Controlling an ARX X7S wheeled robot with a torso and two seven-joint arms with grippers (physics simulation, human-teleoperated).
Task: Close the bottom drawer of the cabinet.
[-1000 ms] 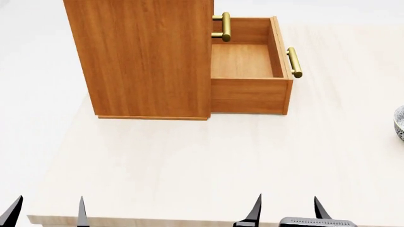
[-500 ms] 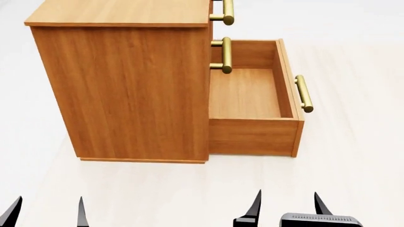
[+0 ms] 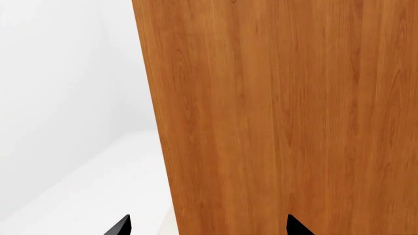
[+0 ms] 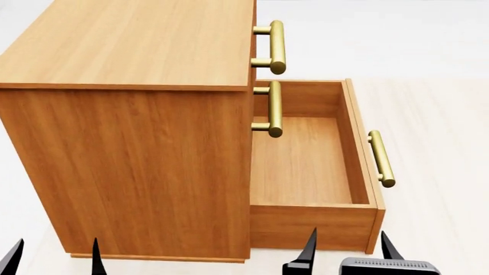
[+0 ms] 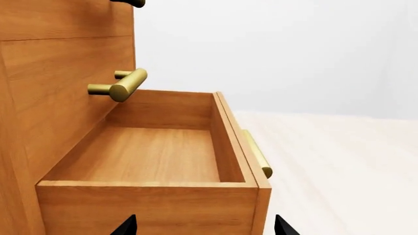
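The orange-brown cabinet [image 4: 130, 154] stands on the pale table, its side facing me. Its bottom drawer [image 4: 306, 172] is pulled out to the right, empty, with a brass bar handle [image 4: 381, 158] on its front. The two upper drawers are shut, their brass handles [image 4: 276, 47] sticking out right. My left gripper [image 4: 54, 258] is open, close in front of the cabinet's side [image 3: 281, 117]. My right gripper [image 4: 347, 255] is open, just in front of the drawer's near side wall [image 5: 150, 205]. The drawer's inside [image 5: 144, 154] and handle [image 5: 258, 154] show in the right wrist view.
The pale wooden table [image 4: 436, 143] stretches to the right of the drawer. A white floor or wall [image 3: 58, 98] lies left of the cabinet. The middle drawer's handle [image 5: 121, 85] overhangs the open drawer.
The cabinet and drawer loom larger and lower in the head view: the robot has moved closer. The bowl at the right edge has left the view. Both grippers stay open.
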